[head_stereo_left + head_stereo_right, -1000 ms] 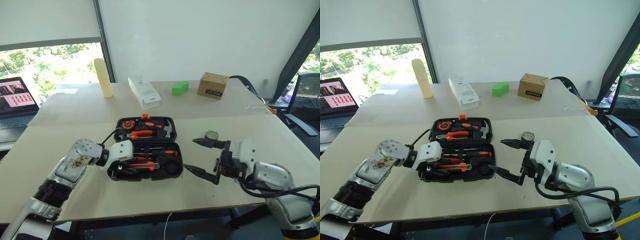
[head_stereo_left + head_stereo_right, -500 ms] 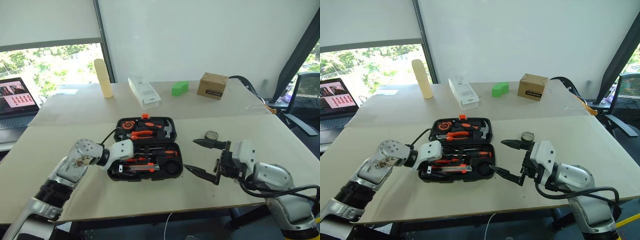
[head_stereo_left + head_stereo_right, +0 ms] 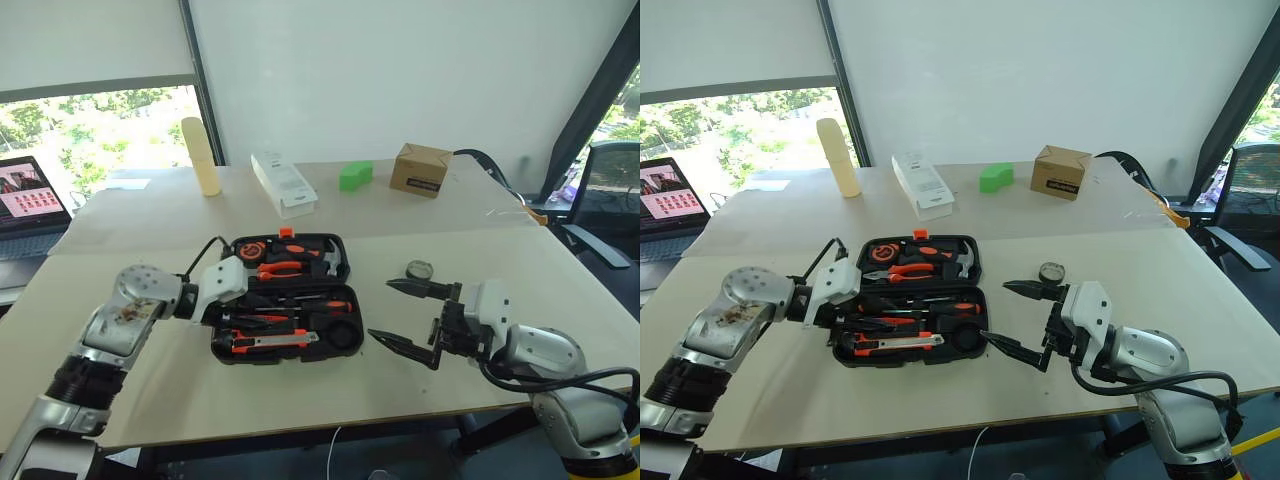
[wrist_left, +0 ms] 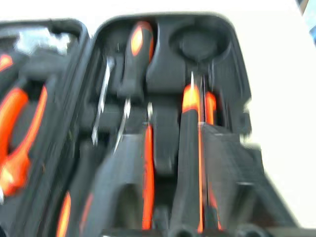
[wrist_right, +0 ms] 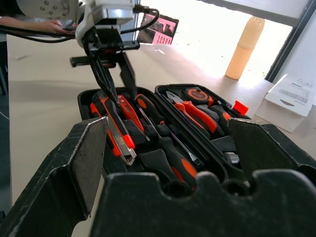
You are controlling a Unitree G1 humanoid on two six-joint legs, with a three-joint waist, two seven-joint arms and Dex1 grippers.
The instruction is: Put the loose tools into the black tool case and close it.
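Observation:
The black tool case [image 3: 222, 347] lies open on the table, its lid half at the back. In its front half lie two orange-and-black screwdrivers [image 3: 300, 304] and the utility knife [image 3: 266, 343]. My left gripper [image 5: 122, 93] hovers over the case's left end, pointing right, its fingers a little apart with nothing between them. The round recess [image 4: 200, 42] in the case is empty. A small dark tape roll [image 3: 421, 270] sits on the table just past my right gripper [image 3: 381, 310]. That gripper stands wide open and empty beside the case's right edge.
Orange-handled pliers [image 3: 283, 267] and a hammer [image 3: 333, 262] sit in the lid half. Farther back stand a yellow bottle [image 3: 200, 157], a white box [image 3: 283, 183], a green block [image 3: 355, 175] and a cardboard box [image 3: 421, 170]. A laptop [image 3: 30, 195] is at the far left.
My left gripper has drawn back to the left and slightly up, off the front half of the case, leaving the utility knife lying there. The right arm has kept still.

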